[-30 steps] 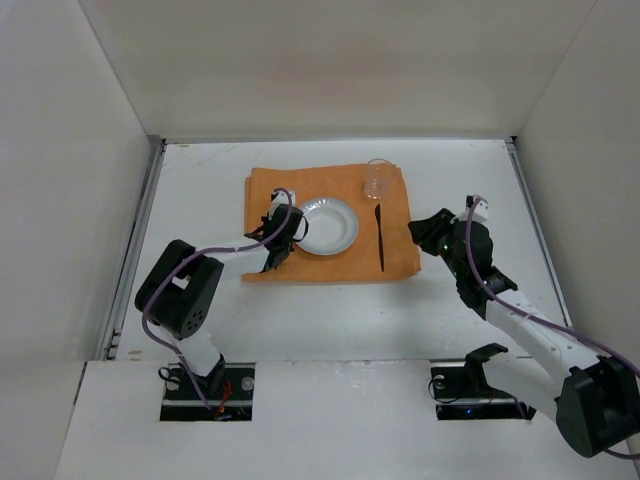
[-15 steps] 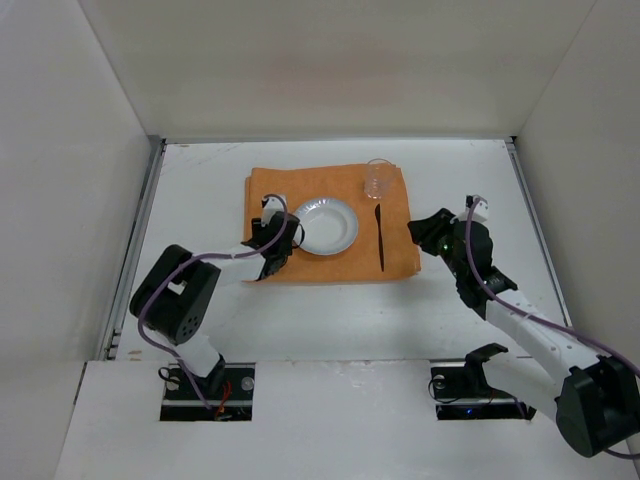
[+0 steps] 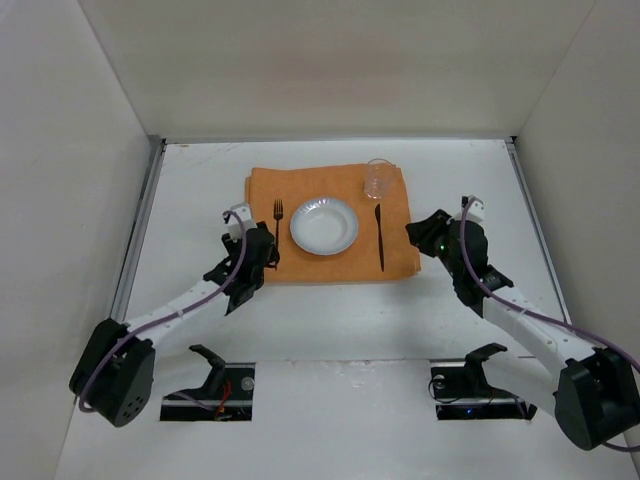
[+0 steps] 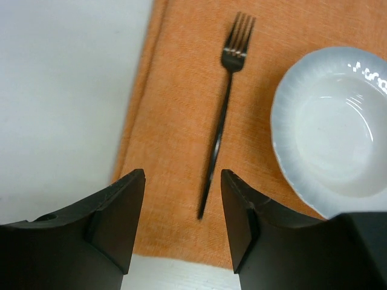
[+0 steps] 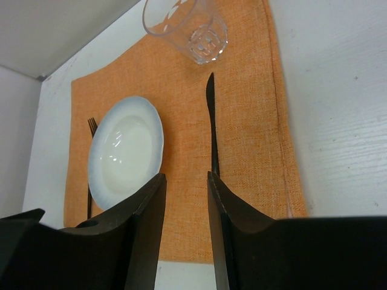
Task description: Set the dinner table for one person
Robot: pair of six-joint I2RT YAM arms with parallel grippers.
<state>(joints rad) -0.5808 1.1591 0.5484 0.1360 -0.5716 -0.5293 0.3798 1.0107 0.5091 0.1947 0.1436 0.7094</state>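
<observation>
fork (image 4: 221, 121) lies just ahead of the left jaws, handle end nearest
left gripper (image 4: 182, 181) stands parted, gripping nothing; fork's long axis runs away from it, tines far, plate (image 4: 329, 127) to the right, both on the mat (image 4: 169, 90) on the table (image 4: 60, 90). right gripper (image 5: 185, 178) parted and empty too; knife (image 5: 211, 127) ahead, glass (image 5: 187, 27) beyond.

We stretch our white left arm (image 3: 170, 315) low and forward, black two-finger left gripper (image 4: 181, 176) jaws parted; our white right arm (image 3: 520, 315) bends inward, black right gripper (image 5: 185, 176) jaws parted too.
</observation>
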